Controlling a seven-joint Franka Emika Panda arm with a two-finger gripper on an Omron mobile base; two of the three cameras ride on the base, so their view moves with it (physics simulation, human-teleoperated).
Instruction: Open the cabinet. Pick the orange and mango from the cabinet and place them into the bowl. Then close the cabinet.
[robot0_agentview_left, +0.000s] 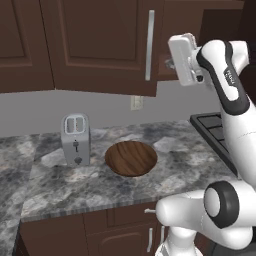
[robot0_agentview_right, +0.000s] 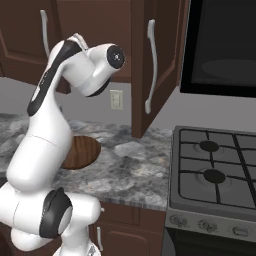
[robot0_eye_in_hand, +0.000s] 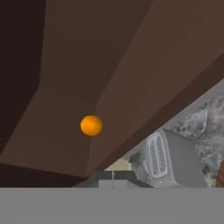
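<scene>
Cabinet (robot0_agentview_left: 100, 45) open; orange (robot0_eye_in_hand: 91, 125) at nine o'clock inside; bowl (robot0_agentview_left: 131, 158) empty; gripper (robot0_agentview_left: 172, 63) fully closed, holding nothing.

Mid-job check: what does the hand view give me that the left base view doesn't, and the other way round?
Hand view: the orange lying inside the cabinet. Left base view: the whole bowl, the door's bar handle and the stove. Both: the toaster and the granite counter.
</scene>
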